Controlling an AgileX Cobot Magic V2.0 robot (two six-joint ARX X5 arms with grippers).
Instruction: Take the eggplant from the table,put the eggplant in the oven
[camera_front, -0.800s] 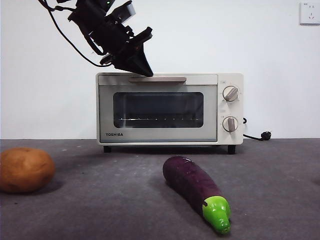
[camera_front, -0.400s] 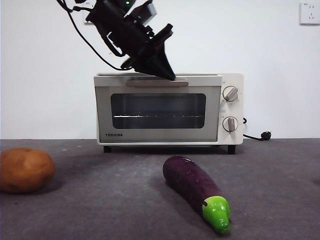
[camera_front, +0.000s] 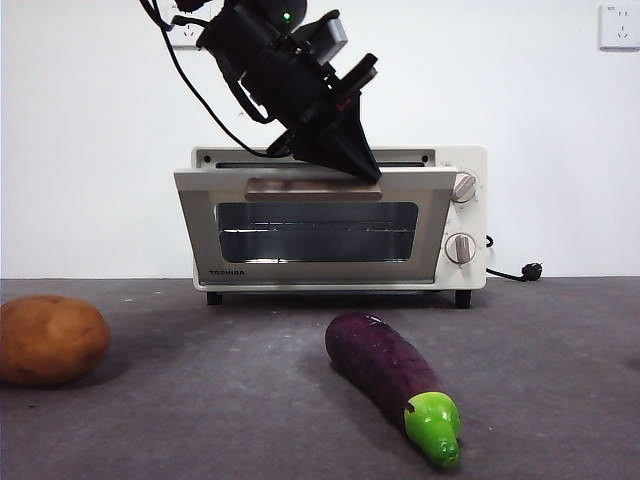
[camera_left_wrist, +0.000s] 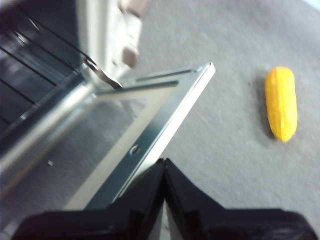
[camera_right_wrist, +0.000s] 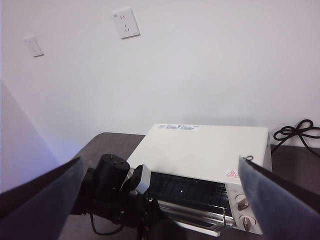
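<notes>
Long dark purple plastic eggplant (camera_front: 385, 372), near the table's (camera_front: 560, 340) front edge, looks light, stiff, slick: grip mid-body. Left gripper (camera_front: 366, 171), pinched together, hooks the cream oven's (camera_front: 460, 215) door; right gripper spread wide, aloft.

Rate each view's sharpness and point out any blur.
Front view: sharp, soft shadows under the eggplant and potato. Left wrist view: motion-smeared oven door and interior. Right wrist view: background sharp, its own near fingers out of focus.
</notes>
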